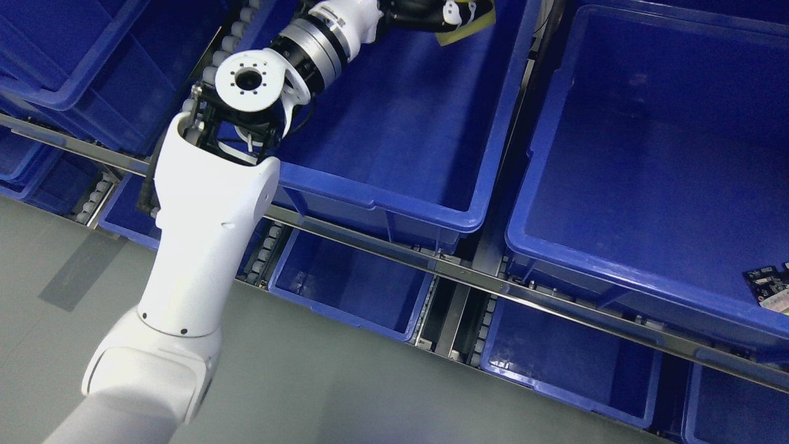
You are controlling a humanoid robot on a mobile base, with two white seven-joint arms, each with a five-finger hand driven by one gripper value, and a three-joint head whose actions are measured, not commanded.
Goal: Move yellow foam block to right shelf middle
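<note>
Grey floor at lower left; blue bins on metal roller racks fill the rest. Left arm [203, 246] comes in from lower left and reaches to the top centre. Left hand [441, 13] sits at the top edge, dark fingers closed on the yellow foam block [467, 26], over the far end of the middle bin [493, 154]. Block only partly in frame; visible edge runs from lower left up to the right, long axis apparently the same, tilted. Step, as judged: carry phase, block gripped. Next move calls for release into the middle bin. Circuit board [769, 285] at far right edge. Right arm not seen.
</note>
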